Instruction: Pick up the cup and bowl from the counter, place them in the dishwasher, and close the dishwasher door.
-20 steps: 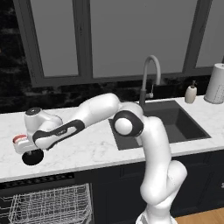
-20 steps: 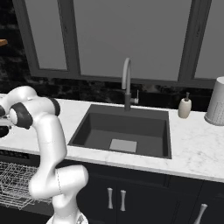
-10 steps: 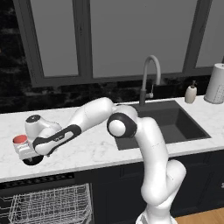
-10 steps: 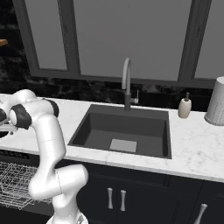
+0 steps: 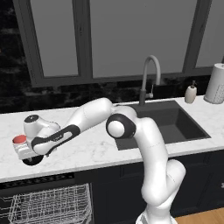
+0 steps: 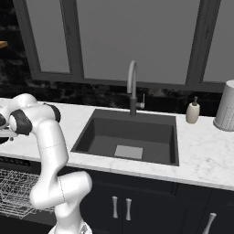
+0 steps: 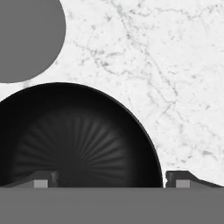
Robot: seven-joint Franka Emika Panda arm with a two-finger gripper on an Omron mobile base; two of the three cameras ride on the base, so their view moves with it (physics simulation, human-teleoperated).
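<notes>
Hand view looks straight down on the bowl (image 7: 76, 140), a glossy black round with ribbed shading inside, lying on the white veined worktop (image 7: 175, 78). The two fingers stand spread wide: one dark fingertip (image 7: 41, 179) shows over the bowl's interior near the lower left, the other sits just outside the bowl's right rim, over the marble, so one side of the rim lies between them. Whether either tip touches the bowl cannot be told. A flat grey disc at the upper left of this view is the cup (image 7: 26, 35) seen from above, just beside the bowl's rim.

From the left base view, the dishwasher (image 5: 48, 203) stands open at the bottom left, its white wire rack showing under the worktop edge. Above it, the fingers (image 5: 31, 158) hang low at the left end of the worktop, with the dark bowl (image 5: 33, 160) under the hand and the cup (image 5: 19, 140) just beside it, its red top showing. The white arm (image 5: 140, 144) reaches leftward from the base.

Farther along, the dark sink (image 5: 168, 122) is set in the worktop with a curved grey faucet (image 5: 148, 78) behind it. A beige soap bottle (image 5: 190, 93) and a white perforated cylinder (image 5: 216, 83) stand at the far right end.
</notes>
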